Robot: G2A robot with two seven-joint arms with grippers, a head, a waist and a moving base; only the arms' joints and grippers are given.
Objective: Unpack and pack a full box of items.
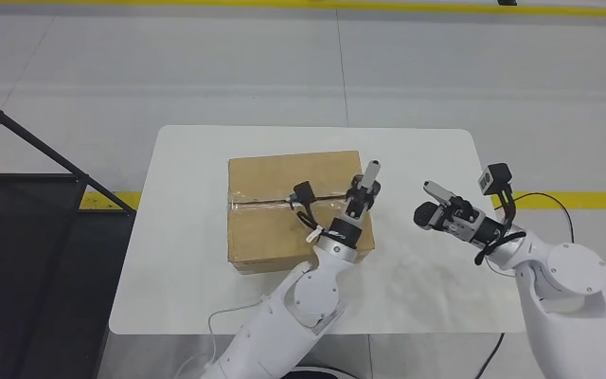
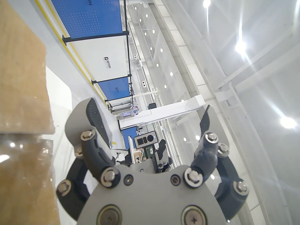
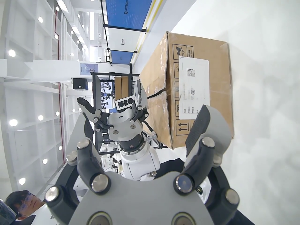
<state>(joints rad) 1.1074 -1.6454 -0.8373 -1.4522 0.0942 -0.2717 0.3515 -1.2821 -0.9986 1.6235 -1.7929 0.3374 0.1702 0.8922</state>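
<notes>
"Cardboard box (image 1: 284, 213) — where did it sit?"

"Near the middle of the bench (image 1: 426, 284), a touch closer to the far edge than to the near one. Its flaps were shut, and clear tape (image 1: 260, 202) ran along the seam across the top."

"Anything on its sides?"

"A white label (image 3: 193, 87) on the side that faced the bench's right edge, with small printed marks beside it."

"And the left gripper (image 1: 337, 182)?"

"Above the right end of the box, close over the taped seam. Its jaws stood wide with nothing between them, and they pointed upward, toward the ceiling lights (image 2: 240, 46), not down at the lid. Whether a finger brushed the cardboard I could not tell."

"The right gripper (image 1: 428, 204)?"

"Over bare bench between the box and the right edge, apart from the box. It faced the labelled side, its jaws also wide and holding nothing — and the left gripper showed past them, beside the box's upper edge."

"What lay around the bench?"

"Grey floor, with a yellow line (image 1: 379, 8) well beyond the far edge and another stretch of yellow by the left and right edges. A black panel (image 1: 47, 246) on a dark frame stood off the left edge, near the near-left corner. The bench itself was white with rounded corners."
</notes>
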